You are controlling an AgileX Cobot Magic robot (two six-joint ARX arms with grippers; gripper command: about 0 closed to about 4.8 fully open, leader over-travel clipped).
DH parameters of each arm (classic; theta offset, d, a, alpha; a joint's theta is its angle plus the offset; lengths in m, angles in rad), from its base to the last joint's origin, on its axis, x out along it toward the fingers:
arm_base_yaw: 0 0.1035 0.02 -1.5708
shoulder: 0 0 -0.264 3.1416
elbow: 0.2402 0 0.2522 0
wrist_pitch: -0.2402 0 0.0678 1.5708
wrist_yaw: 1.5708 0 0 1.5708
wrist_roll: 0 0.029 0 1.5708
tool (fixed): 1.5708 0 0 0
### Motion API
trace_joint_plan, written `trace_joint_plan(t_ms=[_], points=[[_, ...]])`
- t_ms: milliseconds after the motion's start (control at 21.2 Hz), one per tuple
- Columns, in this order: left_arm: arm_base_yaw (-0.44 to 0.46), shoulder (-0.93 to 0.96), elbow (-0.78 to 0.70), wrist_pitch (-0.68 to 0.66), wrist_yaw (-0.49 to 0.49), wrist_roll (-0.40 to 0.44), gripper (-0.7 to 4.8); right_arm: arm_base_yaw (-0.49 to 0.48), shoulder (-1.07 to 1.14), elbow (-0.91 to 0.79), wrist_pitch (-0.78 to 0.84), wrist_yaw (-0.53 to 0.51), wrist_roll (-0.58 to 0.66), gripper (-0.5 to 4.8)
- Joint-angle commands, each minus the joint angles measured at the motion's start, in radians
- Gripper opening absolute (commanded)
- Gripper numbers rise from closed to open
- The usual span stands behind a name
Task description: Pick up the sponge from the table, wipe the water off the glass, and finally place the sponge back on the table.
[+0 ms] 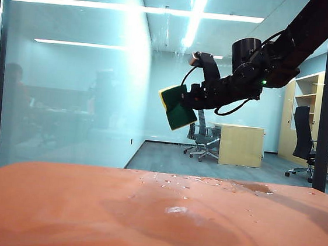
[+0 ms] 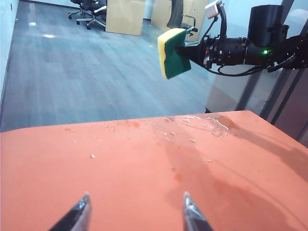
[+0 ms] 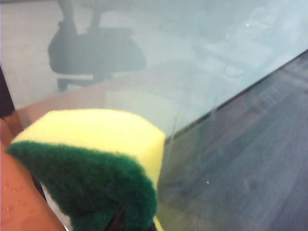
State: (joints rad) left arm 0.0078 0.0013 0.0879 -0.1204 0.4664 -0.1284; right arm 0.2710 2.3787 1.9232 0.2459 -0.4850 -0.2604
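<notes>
Beyond the glass (image 1: 73, 90), an office with a light-wood desk (image 1: 241, 144) and swivel chairs (image 1: 200, 140) is seen; water (image 2: 211, 122) is scattered toward the far edge of the orange bench (image 1: 83, 220). The sponge (image 1: 176, 107) is pinched by the right end effector (image 1: 188, 105), high above the bench at 1 o'clock from its centre, long axis tilted steeply, yellow foam turned toward the glass. The left end effector (image 2: 134, 211) is held spread, high over the near bench.
</notes>
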Motion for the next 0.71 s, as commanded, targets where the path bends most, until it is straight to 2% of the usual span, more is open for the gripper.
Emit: trace_joint_plan(t_ms=[47, 329, 706], points=[[0.000, 0.001, 0.004, 0.009, -0.002, 0.001, 2.43, -0.006, 0.003, 0.000, -0.039, 0.051, -0.010, -0.03], [0.000, 0.001, 0.004, 0.009, -0.003, 0.002, 2.43, -0.006, -0.018, 0.002, 0.023, 0.091, -0.009, -0.03], [0.000, 0.001, 0.004, 0.009, -0.003, 0.002, 2.43, -0.007, -0.114, 0.003, 0.028, 0.153, -0.005, -0.03]])
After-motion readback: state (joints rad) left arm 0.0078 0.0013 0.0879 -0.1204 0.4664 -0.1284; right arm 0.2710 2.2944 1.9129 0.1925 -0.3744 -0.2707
